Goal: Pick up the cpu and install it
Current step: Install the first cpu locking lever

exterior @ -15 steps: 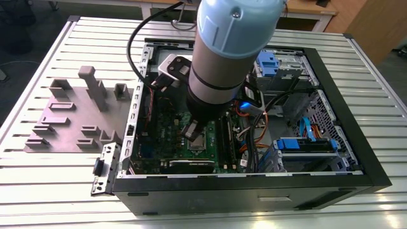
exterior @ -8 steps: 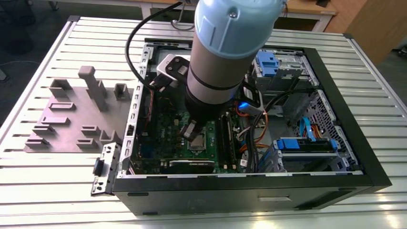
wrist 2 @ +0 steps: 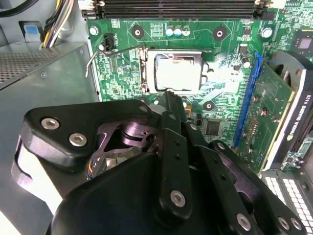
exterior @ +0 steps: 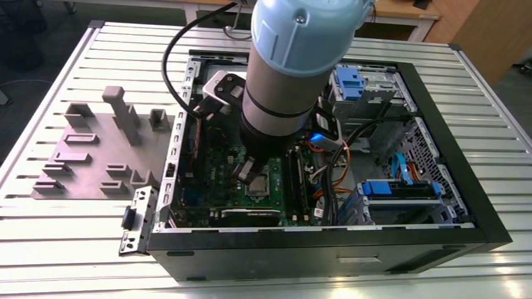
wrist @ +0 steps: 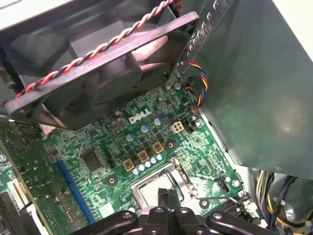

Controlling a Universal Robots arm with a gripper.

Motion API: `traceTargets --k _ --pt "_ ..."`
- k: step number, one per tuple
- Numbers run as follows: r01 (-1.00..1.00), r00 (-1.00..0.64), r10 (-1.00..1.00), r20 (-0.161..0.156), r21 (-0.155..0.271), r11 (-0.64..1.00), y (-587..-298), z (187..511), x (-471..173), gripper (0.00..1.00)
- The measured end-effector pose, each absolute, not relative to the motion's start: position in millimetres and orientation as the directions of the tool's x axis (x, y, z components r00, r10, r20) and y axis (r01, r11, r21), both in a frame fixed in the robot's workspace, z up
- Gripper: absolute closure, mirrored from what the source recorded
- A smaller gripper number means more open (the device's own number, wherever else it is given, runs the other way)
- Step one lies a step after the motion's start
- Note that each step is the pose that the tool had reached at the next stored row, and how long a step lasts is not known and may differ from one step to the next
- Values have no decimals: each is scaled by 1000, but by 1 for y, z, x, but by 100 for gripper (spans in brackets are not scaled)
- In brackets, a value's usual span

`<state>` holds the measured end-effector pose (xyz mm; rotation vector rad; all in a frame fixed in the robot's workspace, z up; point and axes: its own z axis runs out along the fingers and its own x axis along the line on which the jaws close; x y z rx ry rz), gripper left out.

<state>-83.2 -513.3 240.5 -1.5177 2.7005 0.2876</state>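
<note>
The cpu is a small square chip with a pale silvery top, lying flat inside the silver socket frame on the green motherboard. The socket's thin wire lever stands raised beside it. My gripper hovers just short of the chip, its black fingers shut with nothing between them. In the first wrist view the gripper sits over the socket and covers part of the cpu. In the exterior view the gripper reaches down into the open case right beside the cpu.
A black case fan with twisted wires hangs over the board. A large grey metal box stands close to the socket. Memory slots and a graphics card flank it. Blue drive bays and a grey fixture block lie further off.
</note>
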Motion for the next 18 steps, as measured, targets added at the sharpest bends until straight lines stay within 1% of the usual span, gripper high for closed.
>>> traceTargets --k 13,18 --pt "-849 -524 -844 -117 145 507 -501 241 -65 89" --pt "-849 -524 -844 -117 146 507 -500 241 -62 89"
